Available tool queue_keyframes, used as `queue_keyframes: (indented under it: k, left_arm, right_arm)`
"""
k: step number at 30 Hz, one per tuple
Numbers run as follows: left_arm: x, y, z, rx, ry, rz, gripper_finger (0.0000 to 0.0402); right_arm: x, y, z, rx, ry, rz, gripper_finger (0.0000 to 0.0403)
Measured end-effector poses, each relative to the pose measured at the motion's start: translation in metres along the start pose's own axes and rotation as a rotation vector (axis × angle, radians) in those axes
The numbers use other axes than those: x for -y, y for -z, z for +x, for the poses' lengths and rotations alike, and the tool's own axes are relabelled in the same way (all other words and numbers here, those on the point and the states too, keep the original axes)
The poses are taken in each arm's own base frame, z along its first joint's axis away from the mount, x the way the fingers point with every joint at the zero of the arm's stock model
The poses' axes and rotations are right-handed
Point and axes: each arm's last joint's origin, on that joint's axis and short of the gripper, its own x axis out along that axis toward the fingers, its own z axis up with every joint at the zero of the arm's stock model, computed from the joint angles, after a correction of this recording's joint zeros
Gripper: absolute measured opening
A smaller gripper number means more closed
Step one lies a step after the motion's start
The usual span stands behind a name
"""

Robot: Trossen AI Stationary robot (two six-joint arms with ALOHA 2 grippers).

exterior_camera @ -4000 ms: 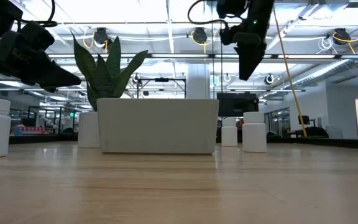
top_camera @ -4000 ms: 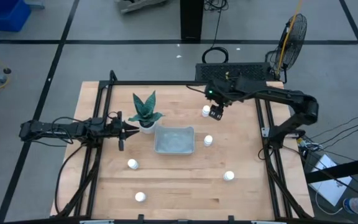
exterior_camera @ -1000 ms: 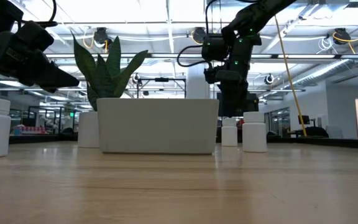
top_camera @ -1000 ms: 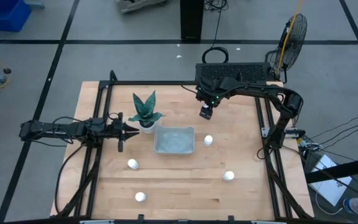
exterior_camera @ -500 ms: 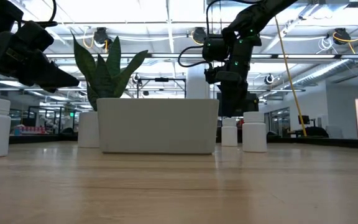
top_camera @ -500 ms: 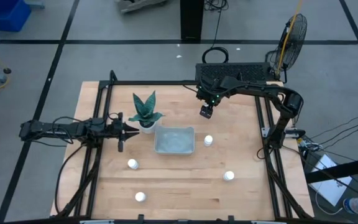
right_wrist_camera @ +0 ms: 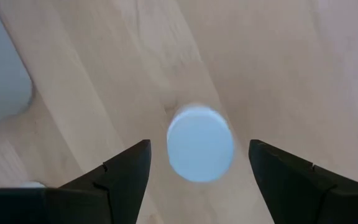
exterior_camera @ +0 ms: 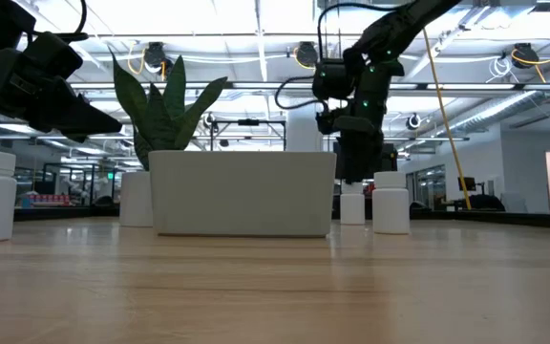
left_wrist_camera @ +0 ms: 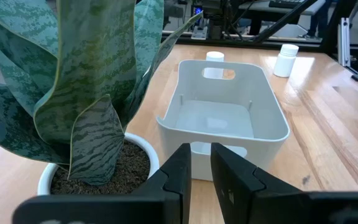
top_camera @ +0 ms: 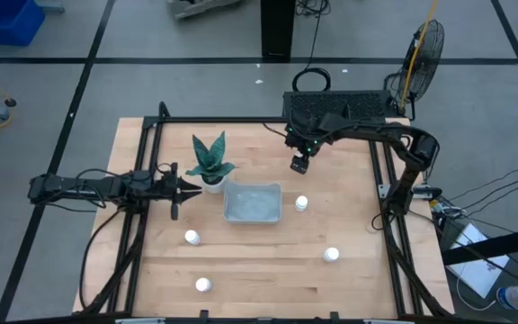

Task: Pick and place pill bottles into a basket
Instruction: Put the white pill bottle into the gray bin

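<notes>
The basket (top_camera: 253, 202) is a pale tray at the table's middle; it also shows in the low view (exterior_camera: 242, 193) and the left wrist view (left_wrist_camera: 225, 109). My right gripper (top_camera: 299, 164) is open and points down over the far pill bottle (right_wrist_camera: 200, 144). Its fingers stand on either side of the bottle's cap without touching it. In the low view the gripper (exterior_camera: 356, 170) hangs just above that bottle (exterior_camera: 352, 205). Other bottles stand upright on the table (top_camera: 301, 203), (top_camera: 192, 238), (top_camera: 331, 255). My left gripper (top_camera: 176, 191) is slightly open and empty, left of the basket.
A white pot with a spiky green plant (top_camera: 210, 164) stands just left of the basket's far corner, right before my left gripper; it shows in the left wrist view (left_wrist_camera: 79, 93). One more bottle (top_camera: 203, 284) stands near the front edge. Black rails (top_camera: 142, 216) run along both sides.
In the last second my right gripper has moved down a little, low over the far bottle. Four seconds ago it was higher and a little more toward the table's right edge; it has since come down over the bottle.
</notes>
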Motion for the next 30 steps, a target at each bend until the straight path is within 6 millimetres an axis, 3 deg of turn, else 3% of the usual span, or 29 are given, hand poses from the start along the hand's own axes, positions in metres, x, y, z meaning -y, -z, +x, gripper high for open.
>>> queue_keyframes:
  k: [17,21,26,30]
  left_arm:
    - [0.0000,0.0001,0.0000,0.000,0.000,0.005,0.0065]
    - [0.0000,0.0001,0.0000,0.000,0.000,0.005,0.0065]
    - [0.0000,0.0001,0.0000,0.000,0.000,0.004,0.0065]
    - [0.0000,0.0001,0.0000,0.000,0.000,0.004,0.0065]
  right_arm:
    - [0.0003,0.0006,0.0068,0.035,-0.001,-0.005,0.0261]
    - [0.0002,0.0009,0.0068,0.032,-0.003,-0.003,0.0227]
    - [-0.0005,0.0015,0.0068,0.027,-0.029,-0.006,0.0146]
    - [-0.0014,0.0007,0.0067,0.035,-0.055,-0.014,0.0144]
